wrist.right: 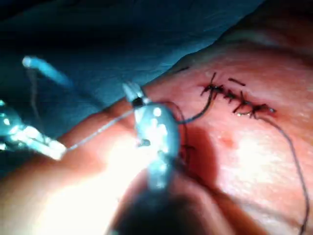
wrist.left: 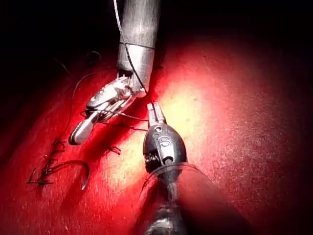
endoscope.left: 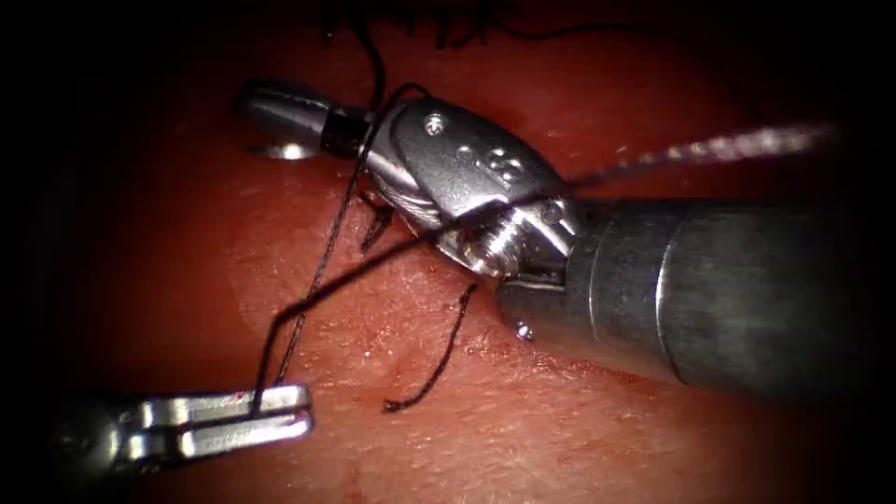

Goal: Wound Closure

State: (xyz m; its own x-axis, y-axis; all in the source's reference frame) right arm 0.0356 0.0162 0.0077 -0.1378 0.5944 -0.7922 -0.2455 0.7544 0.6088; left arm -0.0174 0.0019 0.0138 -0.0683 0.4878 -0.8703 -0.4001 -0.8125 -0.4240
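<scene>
Your left arm's slim steel needle driver (endoscope.left: pixel 280 414) sat at about 8 o'clock in the endoscope view. Its jaws were clenched on the thin black suture thread (endoscope.left: pixel 322 266). From that grip the thread rose toward 1 o'clock in two strands. One ran up to the neck of your right arm's silver wristed needle driver (endoscope.left: pixel 259 121), just behind its jaws. The other crossed that tool's wrist and carried on toward 3 o'clock, above the grey shaft. The right tool reached in from 3 o'clock with its tip at about 11 o'clock. Its jaws stood parted and gripped nothing.

The red-stained pork-belly tissue (endoscope.left: pixel 560 439) lay under both tools. A short curled cut end of dark thread (endoscope.left: pixel 437 366) rested on it near 6 o'clock, below the right tool's wrist.

In your left wrist view the curved steel needle (wrist.left: pixel 73 165) lay on the tissue, free of both tools and well apart from them. It sat beside a cluster of dark knotted stitches (wrist.left: pixel 45 175). You could not tell from there whether its point sat in the tissue.

In your right wrist view the stitched cut (wrist.right: pixel 235 101) showed as a row of dark stitches beyond the right tool's tip (wrist.right: pixel 132 92). The left tool (wrist.right: pixel 51 148) held the thread (wrist.right: pixel 95 132) off to the side.
</scene>
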